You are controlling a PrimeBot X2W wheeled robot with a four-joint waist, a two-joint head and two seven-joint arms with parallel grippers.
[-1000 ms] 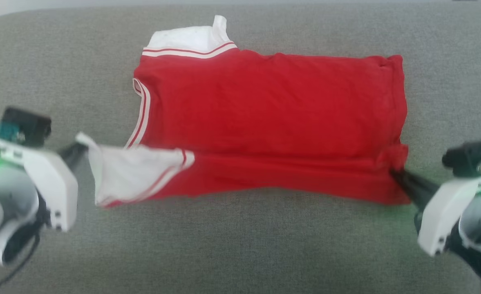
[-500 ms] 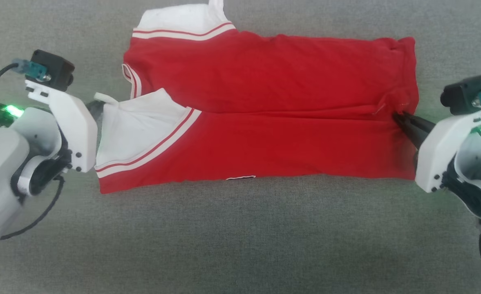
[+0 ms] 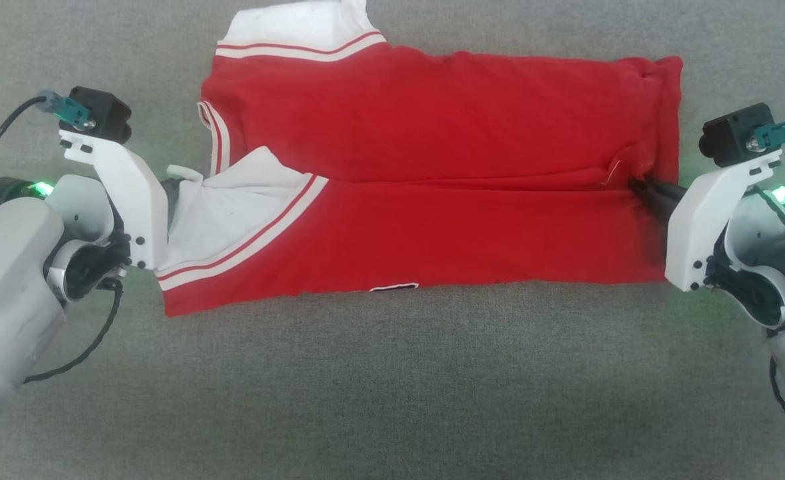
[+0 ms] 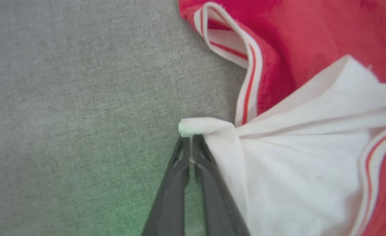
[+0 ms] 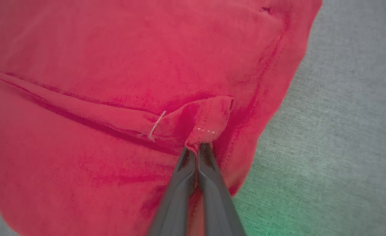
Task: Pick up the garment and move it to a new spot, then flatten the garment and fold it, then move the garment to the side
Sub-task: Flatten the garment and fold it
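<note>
The garment (image 3: 432,133), a red shirt with white sleeves and red-white striped trim, lies folded lengthwise on the grey surface. Its near half is laid over the middle. A sliver of black, white-outlined lettering (image 3: 393,288) peeks out at the front edge. My left gripper (image 3: 173,192) is at the shirt's left end, shut on the rolled tip of the white sleeve (image 4: 199,126); the left gripper (image 4: 190,144) shows a thin strip of white cloth between its fingers. My right gripper (image 3: 637,189) is at the right end, and in the right wrist view the right gripper (image 5: 196,149) pinches a red hem corner (image 5: 209,118).
The grey cloth-covered surface (image 3: 392,387) stretches wide in front of the shirt and on both sides. A black cable (image 3: 79,353) loops under my left arm. The second white sleeve (image 3: 299,27) sticks out at the far left of the shirt.
Both grippers carried the shirt's near edge away from me and laid it over the middle; the white sleeve is still at the shirt's left end. The camera has also tilted.
</note>
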